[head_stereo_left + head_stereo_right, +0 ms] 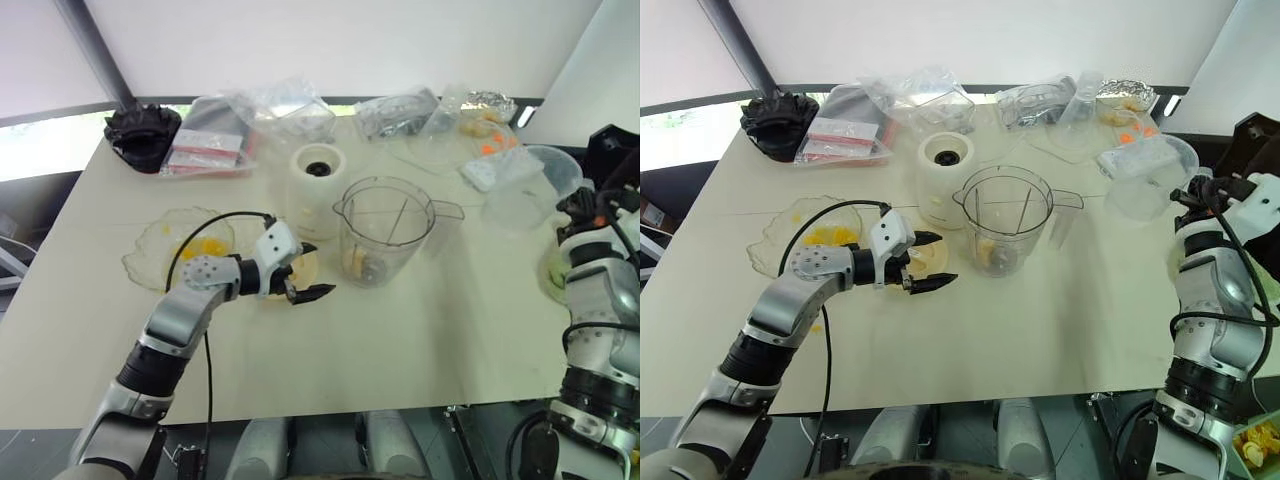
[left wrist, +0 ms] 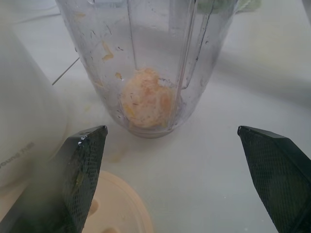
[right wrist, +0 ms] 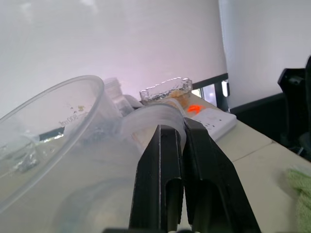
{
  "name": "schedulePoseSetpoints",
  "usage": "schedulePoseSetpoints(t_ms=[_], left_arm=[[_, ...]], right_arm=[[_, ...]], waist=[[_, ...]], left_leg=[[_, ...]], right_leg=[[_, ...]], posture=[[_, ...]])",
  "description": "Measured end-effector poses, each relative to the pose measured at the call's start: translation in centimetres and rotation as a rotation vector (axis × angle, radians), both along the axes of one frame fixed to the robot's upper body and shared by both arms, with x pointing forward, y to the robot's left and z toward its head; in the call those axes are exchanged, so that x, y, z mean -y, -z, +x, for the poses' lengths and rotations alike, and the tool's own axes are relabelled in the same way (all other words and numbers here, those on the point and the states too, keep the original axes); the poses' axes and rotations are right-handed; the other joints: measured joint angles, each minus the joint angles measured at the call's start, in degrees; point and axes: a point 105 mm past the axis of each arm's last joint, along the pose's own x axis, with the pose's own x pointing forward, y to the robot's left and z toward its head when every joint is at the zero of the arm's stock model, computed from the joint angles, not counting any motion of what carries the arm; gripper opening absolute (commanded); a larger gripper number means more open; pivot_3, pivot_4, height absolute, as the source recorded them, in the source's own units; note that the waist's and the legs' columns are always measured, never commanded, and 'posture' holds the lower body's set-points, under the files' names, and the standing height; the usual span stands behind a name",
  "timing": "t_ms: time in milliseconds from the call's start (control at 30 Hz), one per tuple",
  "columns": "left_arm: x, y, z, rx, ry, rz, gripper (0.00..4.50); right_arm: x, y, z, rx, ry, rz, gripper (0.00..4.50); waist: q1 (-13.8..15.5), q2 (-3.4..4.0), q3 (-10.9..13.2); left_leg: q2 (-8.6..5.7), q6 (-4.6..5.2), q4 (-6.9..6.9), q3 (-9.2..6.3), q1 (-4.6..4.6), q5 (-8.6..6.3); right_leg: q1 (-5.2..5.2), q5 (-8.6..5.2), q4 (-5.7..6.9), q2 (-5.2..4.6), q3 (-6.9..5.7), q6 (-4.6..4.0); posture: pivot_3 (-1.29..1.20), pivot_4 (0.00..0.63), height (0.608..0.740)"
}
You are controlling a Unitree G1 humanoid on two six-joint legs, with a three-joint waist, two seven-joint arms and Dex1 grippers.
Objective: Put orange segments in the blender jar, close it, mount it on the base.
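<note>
Surface: beige table (image 1: 420, 330) under a white wall, cluttered along its far edge with clear plastic bags (image 1: 280, 105) and packaging.
Blender jar: the blender jar (image 1: 385, 232) stands upright and uncovered mid-table, just right of the base (image 1: 318, 190); the two are apart, not mounted.
Orange segments: some orange segments (image 2: 146, 104) lie pulpy at the jar's bottom; more sit in the shallow clear dish (image 1: 160, 250) on the left.
Lid: a flat cream-yellow lid (image 2: 114, 206) lies on the table directly under the left gripper (image 1: 305, 272).
Left gripper: fingers spread wide, empty, aimed at the jar.
Right gripper: the right gripper (image 3: 177, 160) has its fingers pressed together on a clear tub, raised at the table's right edge near clear tubs (image 3: 53, 141).
Step in hand: filling looks about done; closing comes next, I judge.
Next move: lower onto the lid, pinch its rim, carry it level over the jar's mouth.
Writing: a tub bears faint print, too small to read; lettering on the base is blurred.
</note>
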Motion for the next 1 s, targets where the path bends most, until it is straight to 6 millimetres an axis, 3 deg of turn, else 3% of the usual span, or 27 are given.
schedulePoseSetpoints(t_ms=[200, 333, 833, 1000], left_arm=[[0.0, -1.2, 0.9, -0.015, -0.018, -0.098, 4.50], [0.1, -1.9, 1.0, -0.028, -0.008, -0.163, 4.50], [0.1, -2.3, 1.0, -0.040, 0.005, -0.201, 4.50], [0.1, -2.2, 1.1, -0.039, 0.004, -0.200, 4.50]], right_arm=[[-3.3, -4.4, -1.6, 0.034, -0.124, -0.238, 0.04], [-5.4, -4.6, -2.0, 0.017, -0.202, -0.327, 0.04], [-7.2, -6.0, -2.5, 0.004, -0.204, -0.611, 0.04], [-8.2, -8.0, -2.2, 0.069, -0.205, -0.653, 0.04]], waist=[[0.1, -0.04, 0.0], [0.0, -0.04, 0.0], [0.1, -0.08, 0.1], [0.1, -0.08, 0.1]], left_leg=[[-0.01, 0.00, 0.01, 0.01, -0.05, 0.00], [0.00, 0.00, 0.00, 0.01, -0.07, 0.00], [-0.01, 0.00, 0.01, 0.02, -0.08, 0.00], [-0.01, 0.00, 0.01, 0.01, -0.09, 0.00]], right_leg=[[-0.02, -0.02, -0.03, 0.00, -0.03, 0.00], [-0.06, -0.02, -0.03, -0.01, -0.02, 0.01], [-0.06, -0.02, -0.05, -0.02, -0.02, 0.00], [-0.09, -0.02, -0.05, -0.02, -0.02, 0.00]], posture=[[0.00, 0.150, 0.740], [0.00, 0.150, 0.740], [0.00, 0.150, 0.740], [0.00, 0.150, 0.740]])
